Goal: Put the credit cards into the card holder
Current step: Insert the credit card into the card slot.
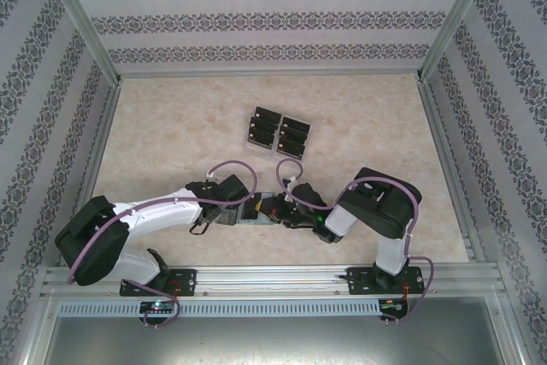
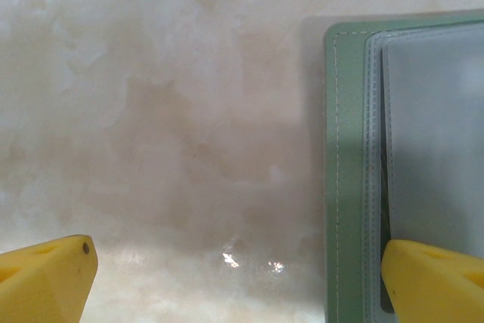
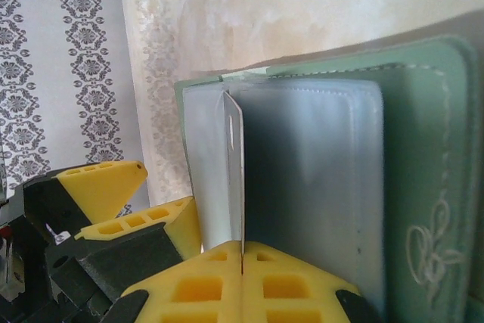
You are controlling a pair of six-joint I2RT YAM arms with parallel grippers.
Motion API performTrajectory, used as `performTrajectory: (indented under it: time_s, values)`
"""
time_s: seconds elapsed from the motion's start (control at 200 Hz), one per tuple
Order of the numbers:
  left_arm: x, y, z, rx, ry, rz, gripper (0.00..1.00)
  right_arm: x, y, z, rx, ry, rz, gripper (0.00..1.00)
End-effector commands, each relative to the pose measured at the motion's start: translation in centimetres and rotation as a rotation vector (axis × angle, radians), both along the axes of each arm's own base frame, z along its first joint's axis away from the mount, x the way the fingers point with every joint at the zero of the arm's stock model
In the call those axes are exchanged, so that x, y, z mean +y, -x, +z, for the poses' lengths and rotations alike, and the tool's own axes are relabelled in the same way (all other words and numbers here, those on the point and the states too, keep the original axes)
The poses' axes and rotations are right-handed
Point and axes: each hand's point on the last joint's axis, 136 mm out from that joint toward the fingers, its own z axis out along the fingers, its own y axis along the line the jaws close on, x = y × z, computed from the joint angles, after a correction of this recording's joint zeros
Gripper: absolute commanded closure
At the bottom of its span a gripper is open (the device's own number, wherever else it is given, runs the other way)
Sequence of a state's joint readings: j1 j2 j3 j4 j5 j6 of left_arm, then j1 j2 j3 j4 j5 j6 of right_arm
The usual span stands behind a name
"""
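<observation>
Marble tabletop; left arm bent inward, jaws apart at card holder; right arm, jaws clamping card.

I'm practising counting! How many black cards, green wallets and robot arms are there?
Black credit cards: about 6, in two overlapping columns, too small to be sure
Green card holder: 1
Robot arms: 2, the left arm and the right arm
Total: about 9
</observation>
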State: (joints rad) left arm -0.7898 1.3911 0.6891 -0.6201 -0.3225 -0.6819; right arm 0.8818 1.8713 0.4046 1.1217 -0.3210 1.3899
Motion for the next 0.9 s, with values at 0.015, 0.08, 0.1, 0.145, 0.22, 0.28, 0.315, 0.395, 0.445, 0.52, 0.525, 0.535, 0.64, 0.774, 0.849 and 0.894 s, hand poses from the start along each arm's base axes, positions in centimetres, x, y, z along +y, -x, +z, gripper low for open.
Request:
performTrajectory:
  time_s: [0.015,0.08,0.1,0.145,0.22,0.28,0.315,0.395,0.445,0.52,0.525,0.535,0.64,0.774,0.849,0.894]
  values:
    - [0.4,0.0,0.2,-0.002,-0.004,0.016,0.02,0.6,0.7,-0.2,0.012,-0.007,0.028,1.0]
    - [0.4,0.0,0.2,-0.002,-0.005,0.015,0.02,0.4,0.8,-0.3,0.014,-0.006,0.024,1.0]
    - [0.4,0.0,0.3,-0.003,-0.004,0.014,0.02,0.3,0.8,-0.4,0.016,-0.005,0.023,1.0]
    - [0.4,0.0,0.3,-0.004,-0.004,0.015,0.02,0.2,0.8,-0.4,0.018,-0.004,0.019,1.0]
    - [0.4,0.0,0.3,-0.004,-0.005,0.015,0.02,0.0,1.0,-0.5,0.024,-0.001,0.015,1.0]
    - [0.4,-0.1,0.3,-0.005,-0.004,0.015,0.02,-0.3,1.1,-0.6,0.031,0.001,0.007,1.0]
    - [0.4,-0.1,0.3,-0.004,-0.004,0.015,0.02,-0.4,1.2,-0.7,0.039,0.003,0.003,1.0]
    - [0.3,-0.1,0.4,-0.005,-0.005,0.015,0.02,-0.5,1.3,-0.8,0.052,0.002,-0.005,1.0]
    - [0.4,-0.1,0.4,-0.005,-0.006,0.015,0.02,-0.6,1.4,-0.9,0.06,0.002,-0.009,1.0]
    - [0.4,-0.1,0.4,-0.005,-0.007,0.014,0.02,-0.6,1.4,-0.8,0.065,-0.005,-0.013,1.0]
    - [0.4,-0.1,0.4,-0.005,-0.006,0.015,0.02,-0.6,1.4,-0.9,0.066,-0.004,-0.013,1.0]
    - [0.4,-0.1,0.4,-0.005,-0.006,0.015,0.02,-0.6,1.5,-0.9,0.068,-0.005,-0.014,1.0]
    - [0.4,-0.1,0.3,-0.004,-0.007,0.014,0.02,-0.4,1.5,-0.8,0.074,-0.009,-0.008,1.0]
    - [0.4,-0.1,0.3,-0.004,-0.006,0.015,0.02,0.3,1.4,-0.7,0.078,-0.023,0.013,1.0]
    - [0.3,-0.1,0.3,-0.002,-0.005,0.014,0.02,0.7,1.4,-0.7,0.074,-0.029,0.024,1.0]
    - [0.3,-0.1,0.3,-0.002,-0.005,0.013,0.02,0.8,1.4,-0.7,0.074,-0.031,0.031,1.0]
